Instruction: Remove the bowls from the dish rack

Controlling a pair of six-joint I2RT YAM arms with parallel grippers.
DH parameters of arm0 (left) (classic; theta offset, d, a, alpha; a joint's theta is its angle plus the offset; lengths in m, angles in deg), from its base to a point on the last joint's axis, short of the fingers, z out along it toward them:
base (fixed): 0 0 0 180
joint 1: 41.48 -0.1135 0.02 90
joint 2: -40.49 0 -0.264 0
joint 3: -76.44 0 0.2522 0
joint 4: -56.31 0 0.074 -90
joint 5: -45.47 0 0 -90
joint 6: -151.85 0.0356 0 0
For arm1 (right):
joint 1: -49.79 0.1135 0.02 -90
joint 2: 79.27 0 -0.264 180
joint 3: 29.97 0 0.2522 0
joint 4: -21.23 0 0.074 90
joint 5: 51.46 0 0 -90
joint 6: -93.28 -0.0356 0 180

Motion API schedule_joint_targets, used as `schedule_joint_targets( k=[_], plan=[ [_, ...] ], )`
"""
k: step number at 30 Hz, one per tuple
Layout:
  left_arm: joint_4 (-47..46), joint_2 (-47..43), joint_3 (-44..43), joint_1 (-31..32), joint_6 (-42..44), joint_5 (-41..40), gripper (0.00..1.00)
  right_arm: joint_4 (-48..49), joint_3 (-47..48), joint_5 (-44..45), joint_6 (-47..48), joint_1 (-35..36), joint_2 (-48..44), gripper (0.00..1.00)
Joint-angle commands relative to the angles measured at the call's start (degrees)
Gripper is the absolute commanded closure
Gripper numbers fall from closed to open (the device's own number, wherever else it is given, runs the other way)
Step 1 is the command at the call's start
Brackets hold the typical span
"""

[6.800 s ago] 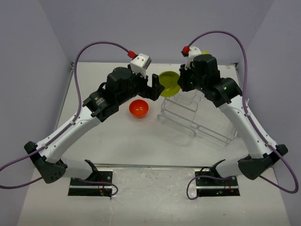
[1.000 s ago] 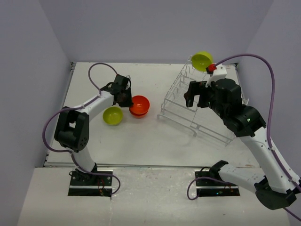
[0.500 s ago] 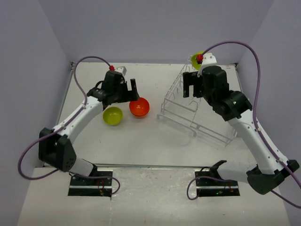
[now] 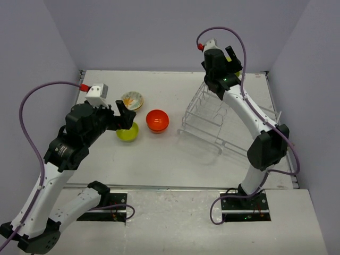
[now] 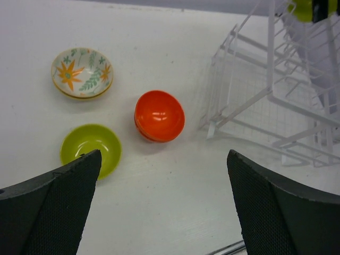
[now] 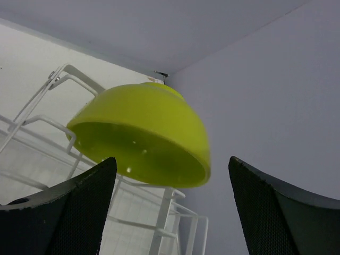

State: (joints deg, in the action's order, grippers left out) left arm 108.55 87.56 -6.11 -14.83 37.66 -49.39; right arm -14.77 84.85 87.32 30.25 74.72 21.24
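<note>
The left gripper [image 5: 163, 159] has its jaws spread wide and empty above the white table [image 4: 159, 154], left of the white wire dish rack [image 4: 212, 119]. The right gripper [image 6: 171, 162] also has its jaws wide apart. It is raised at the rack's far upper corner, with one black finger [image 6: 64, 207] on each side of a lime-green round bowl [image 6: 143, 133]. That bowl is tipped on edge in the rack's upper wires, with its hollow facing down towards the wrist camera. Whether either finger touches it cannot be told.

Three more bowls stand upright on the table, all left of the rack. A glossy orange-red round bowl [image 5: 159, 115] is closest to the rack. Farther from it are a second lime-green bowl [image 5: 90, 149] and a cream bowl with orange flowers and green leaves painted inside [image 5: 82, 73]. None of the three touches another.

From above, the right wrist covers nearly all of the rack's bowl, leaving only a yellow-green sliver. In the left wrist view that bowl is cut by the top edge and the rack runs off the right side. The left finger hides part of the table's lime bowl in both views.
</note>
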Motion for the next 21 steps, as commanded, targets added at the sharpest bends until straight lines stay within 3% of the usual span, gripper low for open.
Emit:
schedule_joint_targets(
  k=[1, 7, 12, 21],
  plan=[
    [5.4, 2.1, 3.2, -0.2, 4.1, -0.3, 0.0, 12.5, 0.8, 4.0, 12.9, -0.7, 1.4, 0.15],
    [4.1, 1.1, 7.1, -0.2, 5.1, 0.5, 0.0, 17.1, -1.6, 4.0, 16.9, -1.2, 4.3, 0.3],
    [3.3, 0.8, 9.2, -0.3, 5.4, 0.6, 0.0, 17.8, -2.4, 2.8, 17.2, -1.8, 5.0, 0.6],
    [0.5, 2.1, 9.4, -0.2, 4.5, 2.8, 0.0, 20.7, -5.3, 2.5, 18.7, -2.2, 2.9, 0.93]
  ],
)
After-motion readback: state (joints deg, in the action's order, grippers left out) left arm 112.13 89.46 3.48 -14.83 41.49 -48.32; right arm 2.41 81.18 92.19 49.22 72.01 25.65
